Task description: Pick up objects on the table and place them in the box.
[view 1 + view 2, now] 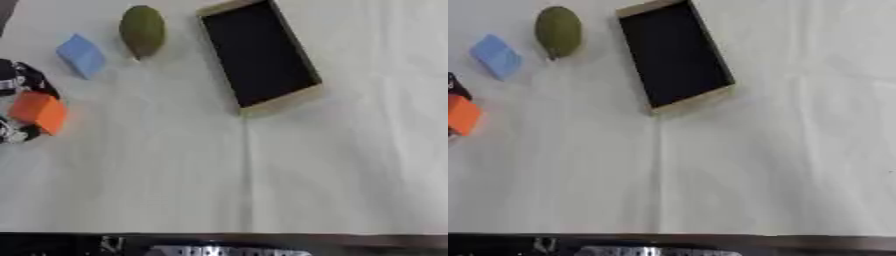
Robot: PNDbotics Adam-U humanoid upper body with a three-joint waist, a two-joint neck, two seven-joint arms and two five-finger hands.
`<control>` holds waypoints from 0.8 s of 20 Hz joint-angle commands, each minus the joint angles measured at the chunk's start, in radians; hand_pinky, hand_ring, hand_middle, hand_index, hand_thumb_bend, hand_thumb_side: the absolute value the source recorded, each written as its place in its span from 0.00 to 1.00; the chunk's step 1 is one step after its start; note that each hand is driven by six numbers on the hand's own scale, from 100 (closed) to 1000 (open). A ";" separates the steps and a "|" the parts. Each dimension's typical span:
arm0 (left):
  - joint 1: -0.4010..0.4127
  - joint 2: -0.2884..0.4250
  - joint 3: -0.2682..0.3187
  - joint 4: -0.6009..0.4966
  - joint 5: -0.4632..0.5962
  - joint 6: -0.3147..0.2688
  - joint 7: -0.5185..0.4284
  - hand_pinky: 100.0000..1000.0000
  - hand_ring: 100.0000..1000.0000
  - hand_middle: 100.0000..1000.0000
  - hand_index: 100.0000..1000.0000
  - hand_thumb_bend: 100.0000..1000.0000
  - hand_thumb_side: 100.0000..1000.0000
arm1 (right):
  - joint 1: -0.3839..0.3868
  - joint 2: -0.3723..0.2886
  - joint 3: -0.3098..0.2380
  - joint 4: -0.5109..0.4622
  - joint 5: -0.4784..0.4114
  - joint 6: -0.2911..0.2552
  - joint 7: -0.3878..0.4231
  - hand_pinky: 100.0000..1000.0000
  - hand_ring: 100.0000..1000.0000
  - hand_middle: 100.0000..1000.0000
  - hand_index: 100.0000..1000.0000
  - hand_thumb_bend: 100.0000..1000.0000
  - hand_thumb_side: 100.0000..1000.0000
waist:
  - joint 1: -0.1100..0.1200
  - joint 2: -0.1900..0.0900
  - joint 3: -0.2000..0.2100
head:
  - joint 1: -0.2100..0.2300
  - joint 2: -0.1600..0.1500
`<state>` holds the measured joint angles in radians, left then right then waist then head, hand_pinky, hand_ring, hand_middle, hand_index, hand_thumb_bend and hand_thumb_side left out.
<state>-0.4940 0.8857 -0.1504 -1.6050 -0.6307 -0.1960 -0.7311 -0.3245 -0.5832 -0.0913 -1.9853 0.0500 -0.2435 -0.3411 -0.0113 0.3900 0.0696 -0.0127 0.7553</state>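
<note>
While the left robot hand [19, 102] curls around the orange block [40, 113] at the worktop's left edge, it should lift clear before crossing to the box [260, 55].

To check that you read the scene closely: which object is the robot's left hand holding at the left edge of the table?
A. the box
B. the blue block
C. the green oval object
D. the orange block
D: the left hand has its fingers curled round the orange block, while the blue block, the green oval object and the box lie apart, untouched.
</note>
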 commanded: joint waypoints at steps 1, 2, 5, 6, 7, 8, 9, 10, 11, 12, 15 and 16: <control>-0.013 0.020 0.015 -0.019 -0.011 0.006 0.015 0.76 0.67 0.53 0.68 0.17 0.00 | -0.006 -0.017 -0.005 -0.015 -0.008 0.000 0.000 0.84 0.78 0.69 0.88 0.00 0.58 | 0.001 -0.018 0.002 | 0.003 -0.002; -0.014 0.020 0.018 -0.024 -0.014 0.007 0.023 0.76 0.66 0.51 0.67 0.16 0.00 | -0.006 -0.017 -0.005 -0.015 -0.008 0.000 0.000 0.84 0.78 0.69 0.88 0.00 0.58 | 0.001 -0.018 0.002 | 0.002 -0.002; -0.023 0.018 0.027 -0.046 -0.014 0.016 0.047 0.75 0.65 0.51 0.67 0.15 0.00 | -0.005 -0.018 -0.006 -0.015 -0.008 -0.001 0.001 0.84 0.78 0.69 0.88 0.00 0.58 | 0.002 -0.019 0.002 | 0.003 -0.002; -0.031 0.018 0.032 -0.059 -0.010 0.018 0.053 0.75 0.65 0.51 0.67 0.14 0.00 | -0.005 -0.019 -0.006 -0.015 -0.008 -0.001 0.000 0.84 0.78 0.69 0.88 0.00 0.58 | 0.003 -0.020 0.002 | 0.002 -0.001; -0.041 0.019 0.036 -0.074 -0.006 0.020 0.057 0.75 0.65 0.51 0.67 0.14 0.00 | -0.004 -0.020 -0.007 -0.015 -0.008 -0.001 -0.001 0.84 0.78 0.69 0.88 0.00 0.59 | 0.003 -0.021 0.003 | 0.001 0.000; -0.055 0.018 0.040 -0.093 -0.001 0.020 0.062 0.75 0.64 0.50 0.66 0.13 0.00 | -0.003 -0.022 -0.007 -0.015 -0.008 -0.002 -0.001 0.84 0.78 0.69 0.88 0.00 0.58 | 0.003 -0.022 0.003 | 0.002 0.003; -0.072 0.018 0.043 -0.113 0.006 0.021 0.064 0.74 0.64 0.50 0.66 0.13 0.00 | -0.002 -0.023 -0.007 -0.015 -0.007 -0.002 -0.001 0.84 0.78 0.69 0.88 0.00 0.58 | 0.004 -0.023 0.004 | 0.001 0.004; -0.093 0.017 0.044 -0.134 0.017 0.021 0.065 0.75 0.64 0.50 0.67 0.12 0.00 | -0.002 -0.024 -0.007 -0.015 -0.007 -0.002 -0.001 0.84 0.78 0.69 0.88 0.00 0.58 | 0.005 -0.025 0.005 | 0.002 0.006; -0.115 0.015 0.043 -0.152 0.029 0.023 0.063 0.75 0.64 0.50 0.67 0.12 0.00 | -0.001 -0.025 -0.007 -0.015 -0.007 -0.003 -0.001 0.84 0.78 0.69 0.88 0.00 0.58 | 0.006 -0.026 0.006 | 0.002 0.007; -0.135 0.013 0.041 -0.167 0.039 0.025 0.059 0.75 0.64 0.51 0.67 0.12 0.00 | 0.000 -0.026 -0.007 -0.015 -0.007 -0.003 -0.001 0.84 0.78 0.69 0.88 0.00 0.58 | 0.006 -0.028 0.006 | 0.002 0.008; -0.210 -0.006 0.020 -0.196 0.065 0.026 0.032 0.75 0.64 0.51 0.67 0.11 0.00 | 0.001 -0.028 -0.006 -0.015 -0.009 -0.002 0.001 0.84 0.78 0.69 0.88 0.00 0.58 | 0.009 -0.032 0.008 | 0.003 0.010; -0.234 -0.016 0.011 -0.201 0.071 0.025 0.021 0.75 0.64 0.51 0.67 0.10 0.00 | 0.002 -0.028 -0.006 -0.015 -0.009 -0.002 0.001 0.84 0.78 0.69 0.88 0.00 0.58 | 0.009 -0.034 0.007 | 0.003 0.011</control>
<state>-0.7094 0.8560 -0.1413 -1.7831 -0.5725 -0.1711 -0.6993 -0.3164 -0.5833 -0.0914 -1.9853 0.0492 -0.2437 -0.3412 -0.0031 0.3799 0.0758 -0.0124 0.7573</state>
